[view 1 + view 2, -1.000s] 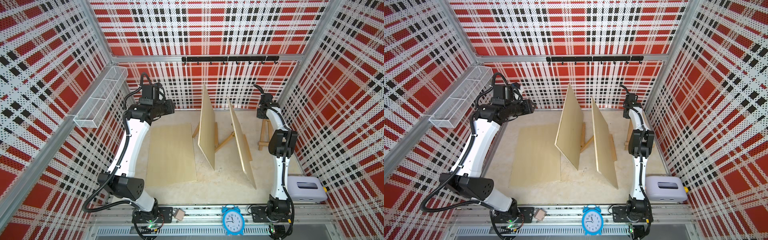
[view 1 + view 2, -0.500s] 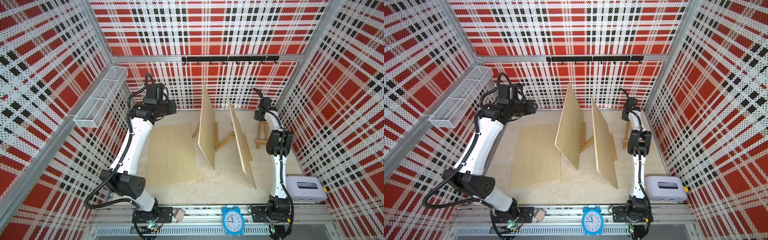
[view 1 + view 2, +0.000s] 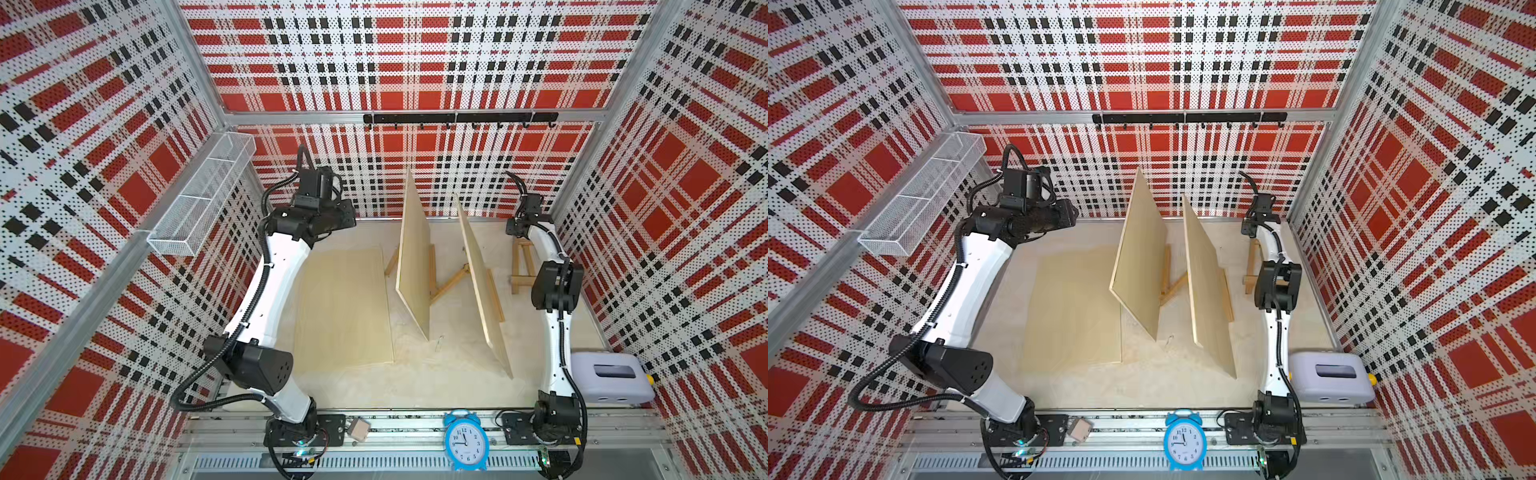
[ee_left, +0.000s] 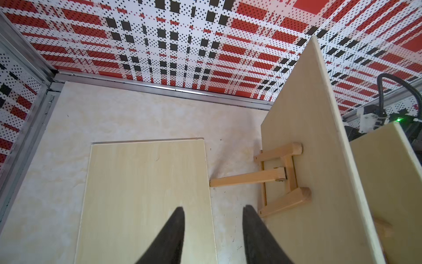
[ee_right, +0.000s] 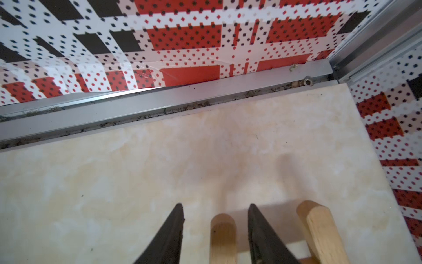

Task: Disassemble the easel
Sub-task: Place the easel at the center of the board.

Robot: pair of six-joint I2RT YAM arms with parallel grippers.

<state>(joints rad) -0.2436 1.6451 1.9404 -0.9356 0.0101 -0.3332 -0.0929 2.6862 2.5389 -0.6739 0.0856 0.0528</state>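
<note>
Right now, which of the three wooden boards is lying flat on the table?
The leftmost board, beside the left arm, lies flat; the middle board and the rightmost board stand tilted.

Smooth matt wooden board (image 4: 146,201), bare-wood easel (image 4: 249,178).

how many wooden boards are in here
3. A flat board lies at the left; a middle board and a right board stand tilted, propped up. None seems hidden.

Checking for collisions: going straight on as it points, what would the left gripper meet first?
The left gripper would likely hit the bare table beside the flat board, near the easel's rear leg; depth is unclear.
</note>
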